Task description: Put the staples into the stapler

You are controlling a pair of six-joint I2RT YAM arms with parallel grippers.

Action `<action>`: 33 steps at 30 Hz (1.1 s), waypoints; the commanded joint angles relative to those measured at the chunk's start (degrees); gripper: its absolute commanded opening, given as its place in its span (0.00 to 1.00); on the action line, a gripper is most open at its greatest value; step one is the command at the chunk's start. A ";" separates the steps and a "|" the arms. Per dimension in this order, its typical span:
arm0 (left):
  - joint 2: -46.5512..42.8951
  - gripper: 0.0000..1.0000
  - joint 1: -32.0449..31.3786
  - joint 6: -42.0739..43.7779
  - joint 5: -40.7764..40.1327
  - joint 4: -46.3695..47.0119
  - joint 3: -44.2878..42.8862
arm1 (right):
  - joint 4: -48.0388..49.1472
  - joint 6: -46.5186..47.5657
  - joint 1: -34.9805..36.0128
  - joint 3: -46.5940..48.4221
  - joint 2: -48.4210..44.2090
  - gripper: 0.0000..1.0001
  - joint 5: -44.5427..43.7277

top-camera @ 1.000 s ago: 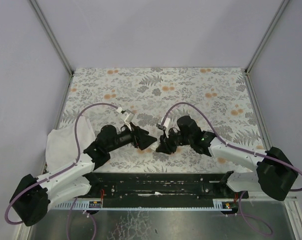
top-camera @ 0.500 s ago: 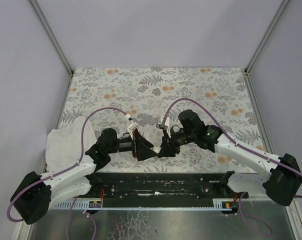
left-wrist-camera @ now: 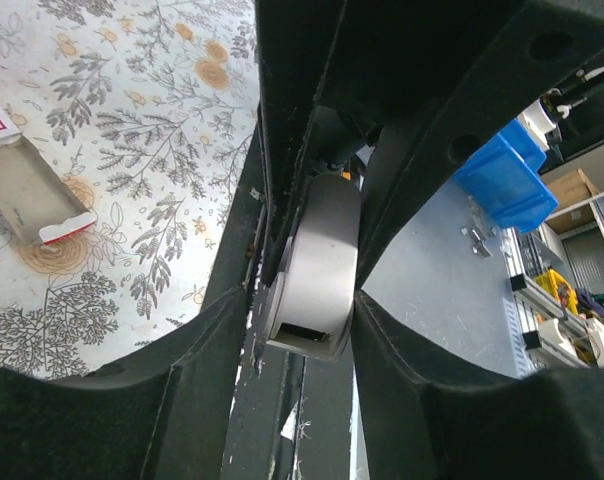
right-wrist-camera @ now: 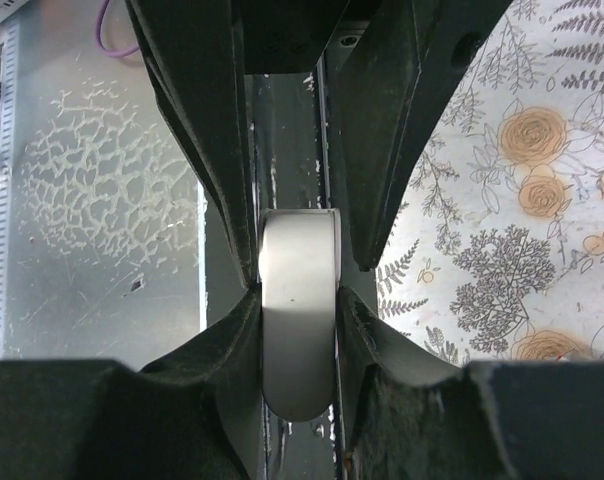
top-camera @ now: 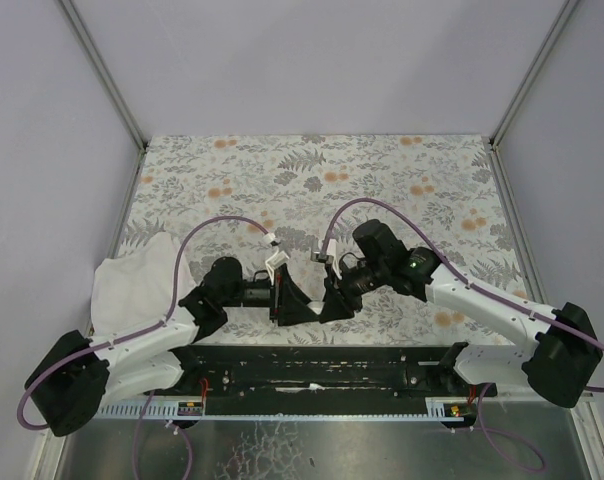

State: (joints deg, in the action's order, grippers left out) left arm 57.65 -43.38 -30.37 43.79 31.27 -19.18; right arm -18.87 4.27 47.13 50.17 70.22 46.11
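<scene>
Though hidden overhead, open staples box (left-wrist-camera: 34, 192).

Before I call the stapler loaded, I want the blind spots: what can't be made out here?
- Stapler: top view, hidden by left gripper and right gripper; wrist views show only a silver end, so loaded or not is unknown.
- Box: left wrist view, cut by the left edge; staples inside too small to tell.

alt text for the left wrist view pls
The left gripper grips the squared end of a silver stapler between its black fingers. At far left, the staple box's open tan tray lies on the floral tabletop.
</scene>
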 commanded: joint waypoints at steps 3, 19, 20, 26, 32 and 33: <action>2.83 0.33 -2.69 1.25 2.12 2.74 -3.07 | 0.13 0.82 0.41 3.11 -0.82 0.08 3.08; -3.35 0.00 -4.17 4.48 -13.72 10.88 1.84 | 7.29 -30.14 -3.82 2.54 -13.58 0.99 -27.24; -4.54 0.00 -4.24 5.34 -15.04 10.96 1.91 | 7.25 -34.20 -4.31 2.56 -14.20 0.99 -28.63; -9.44 0.00 -4.35 11.78 -21.49 12.63 2.62 | 13.66 -57.31 -4.90 -0.45 -17.75 0.99 -31.55; -8.79 0.00 -4.45 13.57 -22.64 16.80 2.75 | 23.90 -73.03 -4.87 -5.76 -15.91 0.99 -27.00; -8.47 0.00 -4.44 13.50 -22.67 17.53 2.71 | 24.64 -74.07 -4.86 -6.08 -15.22 0.99 -26.20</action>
State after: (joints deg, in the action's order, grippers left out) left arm 48.71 -47.33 -19.77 23.64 40.71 -16.93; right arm -3.01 -56.53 42.48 46.06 53.04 17.41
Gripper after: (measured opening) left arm 0.288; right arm 0.991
